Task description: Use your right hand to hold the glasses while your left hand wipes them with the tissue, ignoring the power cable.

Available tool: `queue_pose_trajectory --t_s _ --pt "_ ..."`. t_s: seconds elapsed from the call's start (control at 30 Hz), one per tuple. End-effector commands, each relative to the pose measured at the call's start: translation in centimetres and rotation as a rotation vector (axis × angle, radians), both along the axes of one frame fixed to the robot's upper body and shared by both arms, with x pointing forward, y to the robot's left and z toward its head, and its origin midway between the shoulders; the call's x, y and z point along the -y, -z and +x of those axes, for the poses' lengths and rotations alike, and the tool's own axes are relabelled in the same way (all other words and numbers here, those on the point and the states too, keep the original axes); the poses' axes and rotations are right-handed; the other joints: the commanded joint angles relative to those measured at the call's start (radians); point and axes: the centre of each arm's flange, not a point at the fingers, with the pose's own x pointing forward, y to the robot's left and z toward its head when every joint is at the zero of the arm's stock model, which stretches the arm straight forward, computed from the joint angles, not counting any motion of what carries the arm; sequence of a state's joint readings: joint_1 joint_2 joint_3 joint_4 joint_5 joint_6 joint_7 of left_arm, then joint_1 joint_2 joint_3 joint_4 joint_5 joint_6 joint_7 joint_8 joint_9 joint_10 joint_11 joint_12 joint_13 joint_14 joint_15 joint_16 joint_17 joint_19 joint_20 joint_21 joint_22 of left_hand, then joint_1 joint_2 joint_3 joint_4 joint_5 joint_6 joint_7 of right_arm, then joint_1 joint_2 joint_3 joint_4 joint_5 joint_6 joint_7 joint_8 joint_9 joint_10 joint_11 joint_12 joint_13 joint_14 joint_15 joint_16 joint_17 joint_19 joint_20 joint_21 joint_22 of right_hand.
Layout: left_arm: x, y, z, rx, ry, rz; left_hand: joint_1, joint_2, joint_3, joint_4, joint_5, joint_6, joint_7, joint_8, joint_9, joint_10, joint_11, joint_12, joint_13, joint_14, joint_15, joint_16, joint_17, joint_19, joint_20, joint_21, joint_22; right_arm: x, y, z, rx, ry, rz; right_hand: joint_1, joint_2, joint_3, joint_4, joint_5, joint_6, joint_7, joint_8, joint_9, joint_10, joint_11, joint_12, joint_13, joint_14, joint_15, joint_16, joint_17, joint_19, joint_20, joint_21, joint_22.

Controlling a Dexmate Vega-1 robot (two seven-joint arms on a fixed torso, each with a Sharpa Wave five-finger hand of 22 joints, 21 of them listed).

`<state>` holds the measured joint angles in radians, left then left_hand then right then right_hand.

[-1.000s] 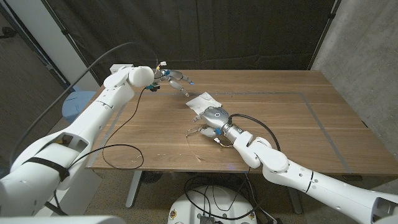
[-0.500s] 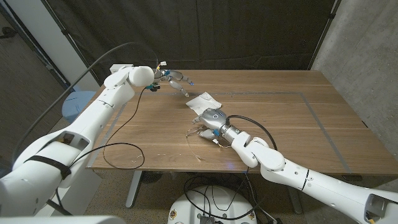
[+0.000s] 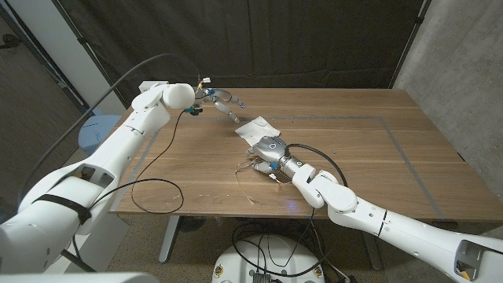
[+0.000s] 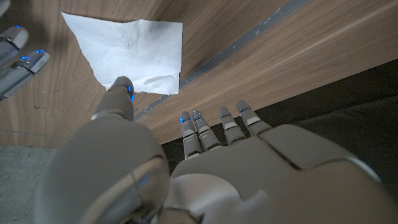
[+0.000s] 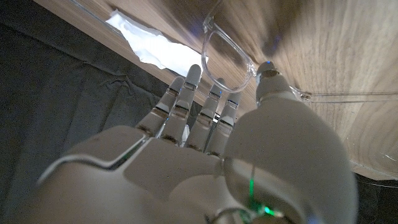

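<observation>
I see the wooden table, grained and matte, with a grey taped line across it. My left hand hovers over the far edge, fingers spread, holding nothing. My right hand sits over the clear-framed glasses; its wrist camera shows fingers extended beside the lens rim, not gripping. The crumpled white tissue lies just beyond it.

Clear, probably plastic glasses, soft white tissue, matt wood-grain table.
</observation>
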<state>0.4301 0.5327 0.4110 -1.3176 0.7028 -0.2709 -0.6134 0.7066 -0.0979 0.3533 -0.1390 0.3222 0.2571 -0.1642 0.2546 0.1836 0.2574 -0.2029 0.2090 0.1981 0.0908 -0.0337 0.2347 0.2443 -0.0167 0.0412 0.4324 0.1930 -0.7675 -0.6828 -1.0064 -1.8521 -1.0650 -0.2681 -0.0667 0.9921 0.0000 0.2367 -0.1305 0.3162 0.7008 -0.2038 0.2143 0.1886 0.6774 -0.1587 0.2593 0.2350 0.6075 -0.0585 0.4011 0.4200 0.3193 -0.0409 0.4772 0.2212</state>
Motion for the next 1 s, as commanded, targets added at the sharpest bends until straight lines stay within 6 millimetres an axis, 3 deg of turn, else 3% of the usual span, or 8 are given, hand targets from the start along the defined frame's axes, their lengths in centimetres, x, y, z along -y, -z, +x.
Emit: queue_pose_trajectory --t_s 0.03,0.3,0.53,0.63,0.67,0.77,1.0 --pt "0.3 -0.3 0.0 0.009 0.017 -0.001 0.003 0.002 -0.002 0.005 0.007 0.000 0.014 -0.008 0.005 -0.001 0.013 0.000 0.002 -0.001 -0.042 -0.004 0.003 -0.002 0.011 -0.002 0.005 0.3 0.3 0.7 -0.030 0.038 -0.050 0.010 0.010 -0.012 0.003 0.004 0.030 -0.003 0.004 0.002 0.029 -0.007 0.012 0.005 0.004 -0.176 0.014 0.012 0.001 -0.085 0.009 0.005" --pt "0.3 -0.5 0.1 0.010 0.015 -0.004 0.005 0.003 -0.006 0.008 0.011 -0.009 0.025 -0.015 0.006 -0.013 0.023 -0.004 0.002 -0.005 -0.039 -0.006 0.004 -0.005 0.017 -0.004 0.005 0.4 0.7 0.7 -0.048 0.021 -0.058 0.029 0.024 -0.026 0.003 0.008 0.100 -0.005 0.017 0.003 0.082 -0.026 0.035 0.013 0.024 -0.176 0.025 0.024 0.006 -0.084 0.018 0.006" --pt "0.2 -0.5 0.2 0.003 0.011 -0.006 0.005 0.004 -0.011 0.012 0.014 -0.018 0.028 -0.022 0.006 -0.020 0.029 -0.006 0.003 -0.008 -0.038 -0.007 0.006 -0.006 0.017 -0.006 0.006 0.1 1.1 0.8 -0.057 -0.016 -0.050 0.086 0.037 -0.046 -0.012 0.013 0.203 -0.004 0.030 0.004 0.146 -0.035 0.065 0.030 0.073 -0.180 0.056 0.052 0.012 -0.086 0.034 0.008" --pt "0.2 -0.6 0.2 0.003 0.010 -0.007 0.005 0.007 -0.012 0.014 0.015 -0.021 0.030 -0.024 0.007 -0.017 0.032 -0.004 0.003 -0.007 -0.039 -0.006 0.007 -0.005 0.016 -0.006 0.006 0.1 1.3 0.8 -0.054 -0.031 -0.043 0.118 0.049 -0.074 -0.008 0.015 0.338 0.006 0.067 0.012 0.218 -0.033 0.096 0.051 0.103 -0.179 0.082 0.083 0.013 -0.089 0.050 0.011" --pt "0.2 -0.6 0.2 0.003 0.011 -0.006 0.004 0.008 -0.012 0.016 0.016 -0.023 0.030 -0.025 0.007 -0.017 0.034 -0.004 0.003 -0.007 -0.039 -0.006 0.008 -0.005 0.015 -0.006 0.006 0.0 1.4 0.8 -0.052 -0.034 -0.040 0.126 0.052 -0.081 -0.007 0.015 0.359 0.004 0.073 0.013 0.253 -0.033 0.110 0.059 0.116 -0.180 0.090 0.091 0.017 -0.088 0.057 0.012" --pt "0.1 -0.5 0.3 -0.001 0.010 -0.005 0.002 0.013 -0.014 0.020 0.017 -0.027 0.030 -0.028 0.007 -0.017 0.037 -0.003 0.003 -0.006 -0.039 -0.006 0.009 -0.005 0.016 -0.006 0.006 0.0 1.3 0.8 -0.049 -0.039 -0.029 0.142 0.063 -0.093 -0.005 0.017 0.429 0.015 0.100 0.015 0.279 -0.036 0.118 0.071 0.145 -0.181 0.106 0.108 0.025 -0.090 0.071 0.014" --pt "0.1 -0.3 0.6 -0.004 0.010 -0.004 -0.004 0.020 -0.018 0.027 0.016 -0.030 0.025 -0.030 0.008 -0.017 0.034 -0.002 0.004 -0.005 -0.040 -0.005 0.011 -0.002 0.013 -0.006 0.006 0.4 0.9 0.8 -0.032 -0.058 0.030 0.152 0.077 -0.098 -0.002 0.018 0.460 0.019 0.109 0.012 0.306 -0.036 0.126 0.080 0.161 -0.181 0.111 0.117 0.036 -0.094 0.086 0.017"
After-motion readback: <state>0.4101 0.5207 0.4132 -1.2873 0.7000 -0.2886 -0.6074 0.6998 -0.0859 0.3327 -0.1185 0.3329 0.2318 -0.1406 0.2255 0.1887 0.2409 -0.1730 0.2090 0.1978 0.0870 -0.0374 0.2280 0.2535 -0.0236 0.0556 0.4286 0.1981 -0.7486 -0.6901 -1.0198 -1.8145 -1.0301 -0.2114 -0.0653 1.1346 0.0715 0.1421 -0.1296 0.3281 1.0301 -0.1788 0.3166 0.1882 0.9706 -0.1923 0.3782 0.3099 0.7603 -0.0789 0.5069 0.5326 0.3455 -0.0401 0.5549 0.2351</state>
